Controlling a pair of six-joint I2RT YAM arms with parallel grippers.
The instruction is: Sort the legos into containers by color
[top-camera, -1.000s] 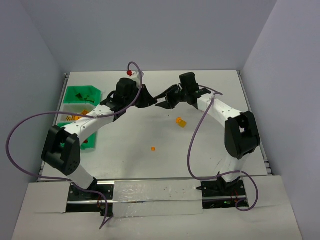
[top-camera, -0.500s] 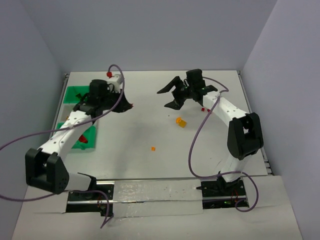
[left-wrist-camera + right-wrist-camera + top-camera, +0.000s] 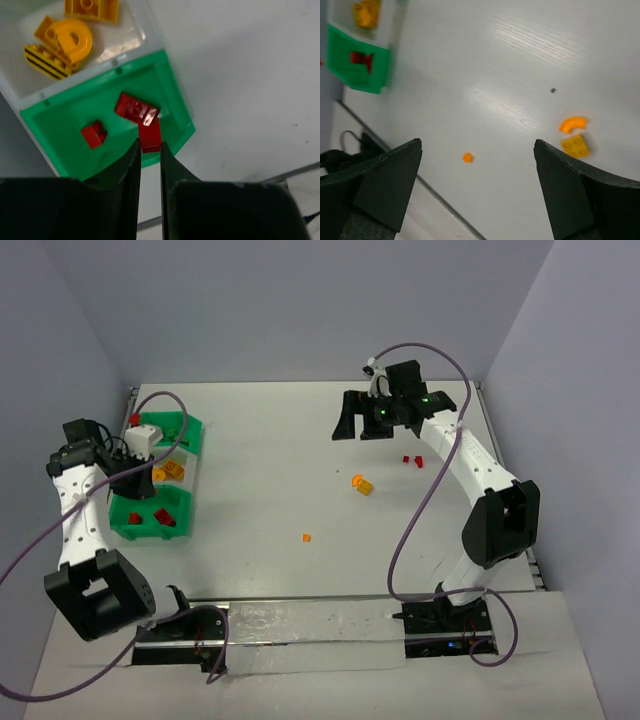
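- Table [image 3: 280,440]: white top with pale walls around it. Both arm bases sit at the near edge.
- Right arm [image 3: 470,465]: stretches from its base to the far middle of the table, with a purple cable looping off it.
- Left arm [image 3: 75,520]: folds up along the left edge, with its wrist above the containers.
- Containers [image 3: 196,435]: three joined bins in a row on the table's left side.
  - The far green bin [image 3: 190,425] has contents too small to read.
  - The whitish bin [image 3: 192,472] is in the middle and holds the orange-yellow pieces [image 3: 65,40].
  - The near green bin [image 3: 65,120] is closest to the bases.
- Right gripper [image 3: 476,146]: jaws spread wide with nothing between them. It hangs over bare table well apart from the containers, with the loose legos below it.
- Left gripper [image 3: 149,145]: jaws narrow, pinching a red brick [image 3: 149,132] at the tips. It is over the near green bin's table-side corner.
- The red brick is held clear above the bin.
- Flat red brick [image 3: 136,109]: lies in the near green bin, just beside the held one in the wrist view.
- Small red brick [image 3: 94,135]: in the same bin, apart from the flat one.
- Orange-yellow brick [image 3: 364,486]: loose mid-table, with an orange arc [image 3: 572,123] just beside it.
- Two red bits [image 3: 405,458]: loose on the table near the right arm, close together.
- Tiny orange stud [image 3: 307,537]: alone on the table, nearer the bases.
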